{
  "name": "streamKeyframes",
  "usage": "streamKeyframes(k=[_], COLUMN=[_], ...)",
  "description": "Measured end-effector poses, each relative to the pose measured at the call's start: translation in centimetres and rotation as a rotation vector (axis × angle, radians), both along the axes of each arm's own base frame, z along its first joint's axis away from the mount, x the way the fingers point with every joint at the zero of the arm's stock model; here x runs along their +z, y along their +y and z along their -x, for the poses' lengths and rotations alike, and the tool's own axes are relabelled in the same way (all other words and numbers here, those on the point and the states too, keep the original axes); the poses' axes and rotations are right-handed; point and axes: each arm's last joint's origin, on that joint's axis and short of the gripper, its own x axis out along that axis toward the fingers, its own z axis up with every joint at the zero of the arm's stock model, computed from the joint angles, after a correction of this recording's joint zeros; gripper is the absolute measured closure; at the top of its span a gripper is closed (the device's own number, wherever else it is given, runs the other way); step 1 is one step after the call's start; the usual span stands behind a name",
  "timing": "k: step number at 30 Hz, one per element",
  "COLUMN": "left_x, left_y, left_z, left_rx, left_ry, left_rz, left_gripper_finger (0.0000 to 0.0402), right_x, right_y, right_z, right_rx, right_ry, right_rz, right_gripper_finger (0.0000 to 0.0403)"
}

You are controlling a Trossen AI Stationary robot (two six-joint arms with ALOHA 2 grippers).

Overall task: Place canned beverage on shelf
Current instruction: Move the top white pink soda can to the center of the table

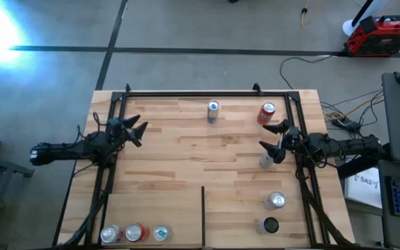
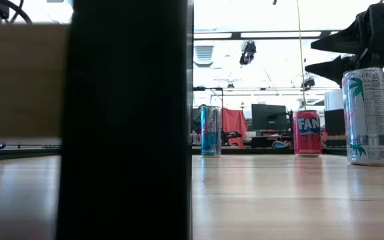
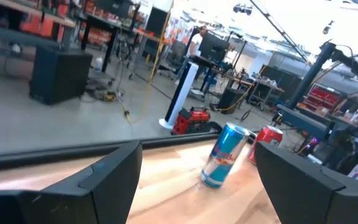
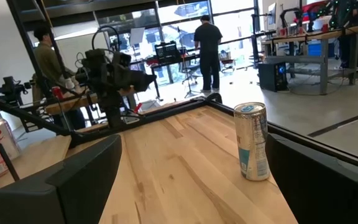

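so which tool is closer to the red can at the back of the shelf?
Right. The right tool hangs open just in front of the red can; the left tool sits across the shelf, far off.

shelf (image 1: 186,156): light wood, black rails | blue-silver can (image 1: 213,111) | red can (image 1: 267,113)

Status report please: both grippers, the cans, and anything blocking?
Left gripper open, empty, at shelf's left rail. Right gripper open, empty, beside white can. Blue can and red can upright at far edge. Nothing blocking.
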Motion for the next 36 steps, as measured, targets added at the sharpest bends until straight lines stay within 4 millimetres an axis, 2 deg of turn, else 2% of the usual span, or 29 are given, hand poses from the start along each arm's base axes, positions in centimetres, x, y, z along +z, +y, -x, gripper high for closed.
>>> streamKeyframes(k=[29, 34, 36], left_x=[-0.07, -0.07, -0.07], left_y=[0.0, 0.0, 0.0], left_z=[-0.11, -0.11, -0.11], left_rx=[-0.002, -0.002, -0.002], left_ry=[0.025, 0.025, 0.025], left_rz=[-0.012, -0.012, -0.012], left_gripper_finger=[0.0107, 0.0107, 0.0107], right_x=[0.0, 0.02, 0.02], right_y=[0.0, -0.08, -0.08], right_z=[0.0, 0.03, 0.03], right_rx=[0.0, -0.025, -0.025], right_ry=[0.0, 0.042, 0.043], right_rz=[0.0, 0.135, 0.139], right_gripper_finger=[0.0021, 0.0021, 0.0021])
